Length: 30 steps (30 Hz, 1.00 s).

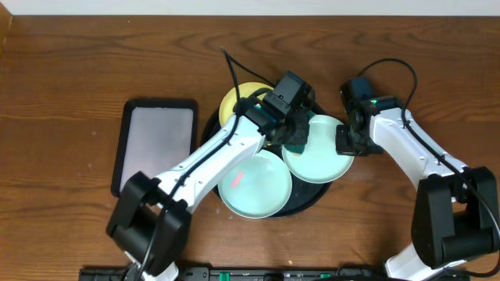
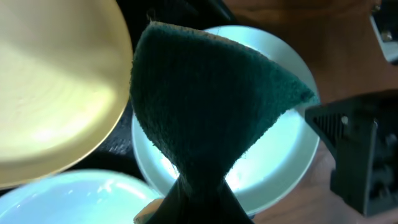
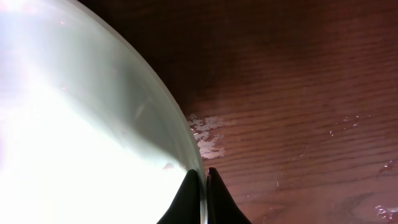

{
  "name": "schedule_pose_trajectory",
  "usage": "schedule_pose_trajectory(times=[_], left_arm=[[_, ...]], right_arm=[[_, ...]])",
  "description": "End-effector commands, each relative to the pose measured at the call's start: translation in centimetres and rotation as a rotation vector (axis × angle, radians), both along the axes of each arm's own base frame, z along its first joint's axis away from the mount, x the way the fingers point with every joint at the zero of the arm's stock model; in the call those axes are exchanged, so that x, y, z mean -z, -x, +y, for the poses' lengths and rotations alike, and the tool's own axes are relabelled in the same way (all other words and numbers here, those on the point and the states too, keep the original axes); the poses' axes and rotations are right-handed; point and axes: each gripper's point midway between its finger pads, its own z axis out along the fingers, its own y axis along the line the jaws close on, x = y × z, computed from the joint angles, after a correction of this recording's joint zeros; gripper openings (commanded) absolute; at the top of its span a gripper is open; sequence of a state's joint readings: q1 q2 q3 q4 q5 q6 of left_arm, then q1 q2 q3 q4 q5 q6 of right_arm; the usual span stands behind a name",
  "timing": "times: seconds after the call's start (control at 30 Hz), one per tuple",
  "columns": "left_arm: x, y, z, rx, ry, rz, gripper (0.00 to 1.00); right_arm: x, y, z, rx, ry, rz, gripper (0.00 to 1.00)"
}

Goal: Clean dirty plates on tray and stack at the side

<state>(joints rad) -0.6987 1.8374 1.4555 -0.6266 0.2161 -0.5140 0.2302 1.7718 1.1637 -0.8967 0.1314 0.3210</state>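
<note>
Jaws both clenched: left gripper (image 1: 294, 140) grasping green pad (image 2: 205, 106), right gripper (image 3: 204, 175) pinching right rim of right mint plate (image 1: 322, 162). Pad hangs over that plate, on tray (image 1: 311, 200); contact unclear. Left arm nearer its centre. Smeared plate (image 1: 254, 185) beside, robot-side; yellow plate (image 1: 234, 99) beyond.

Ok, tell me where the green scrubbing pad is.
Overhead view, just right of centre: the green scrubbing pad is pinched in the left tool, over the right-hand mint plate on the black tray, with the yellow plate to its left.
</note>
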Motion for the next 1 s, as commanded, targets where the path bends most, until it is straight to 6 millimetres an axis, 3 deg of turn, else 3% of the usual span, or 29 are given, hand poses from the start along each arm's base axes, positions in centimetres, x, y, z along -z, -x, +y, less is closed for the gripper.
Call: schedule_pose_trajectory(times=[0.0,0.7,0.97], left_arm=[[0.9,-0.8,-1.4,-0.009,0.021,0.002,0.08],[8.5,-1.4,-1.0,-0.04,-0.091,0.086,0.08],[10.1,-0.2,-2.0,-0.004,-0.099,0.116,0.08]], right_arm=[[-0.4,-0.4,-0.3,-0.012,0.016,-0.012,0.02],[-0.4,-0.4,-0.3,-0.012,0.015,-0.011,0.01],[-0.3,-0.4,0.3,-0.014,-0.017,-0.007,0.01]])
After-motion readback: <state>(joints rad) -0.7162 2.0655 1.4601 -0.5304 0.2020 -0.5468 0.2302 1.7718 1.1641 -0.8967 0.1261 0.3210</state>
